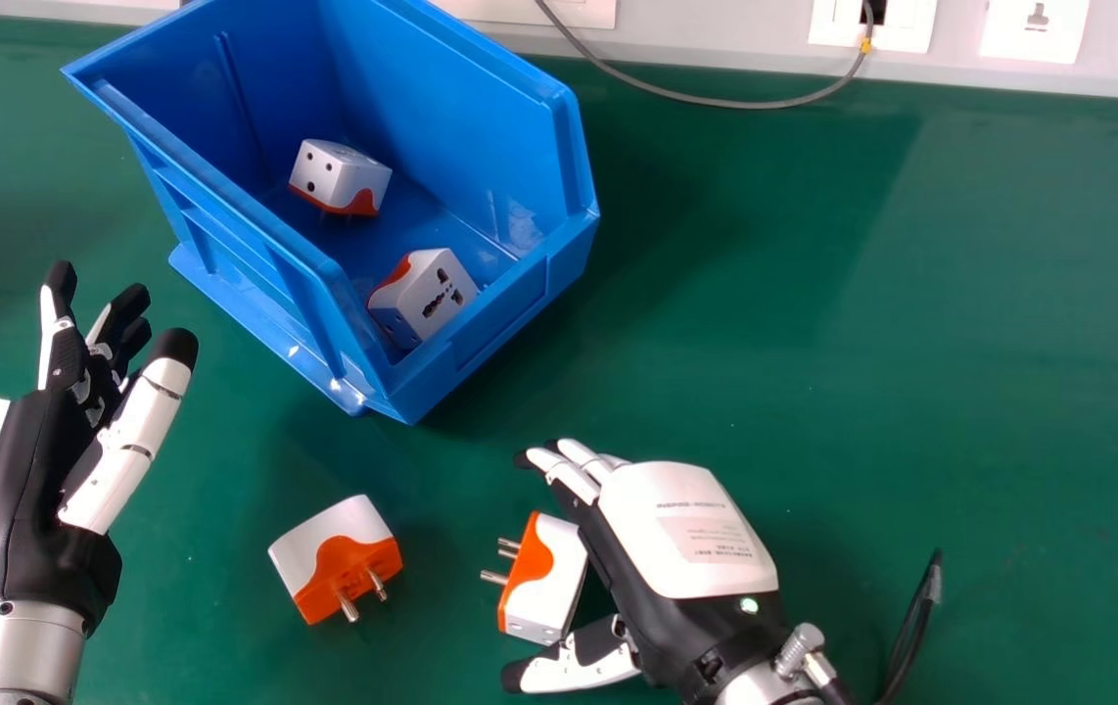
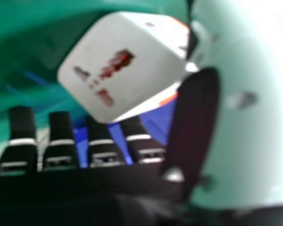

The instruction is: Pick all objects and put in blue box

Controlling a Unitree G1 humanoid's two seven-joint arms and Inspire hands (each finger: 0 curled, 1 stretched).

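Note:
In the head view my right hand (image 1: 676, 534) is low on the right, open, its palm side facing a white and orange adapter (image 1: 549, 578) between thumb and fingers. The right hand view has this adapter (image 2: 118, 66) close beside the thumb, above the fingers of my right hand (image 2: 104, 150). Another adapter (image 1: 334, 563) lies on the table left of it, pins toward the lower right. Two more adapters, one farther back (image 1: 339, 178) and one near the front corner (image 1: 425, 297), rest inside the blue box (image 1: 559, 171). At the left, my left hand (image 1: 30, 480) is open and holds nothing.
A green table (image 1: 814, 294) spreads under everything, with the box at its back left. A grey cable (image 1: 716, 101) loops along the wall sockets (image 1: 877, 24) at the back. A black cable (image 1: 911, 617) stands by my right wrist.

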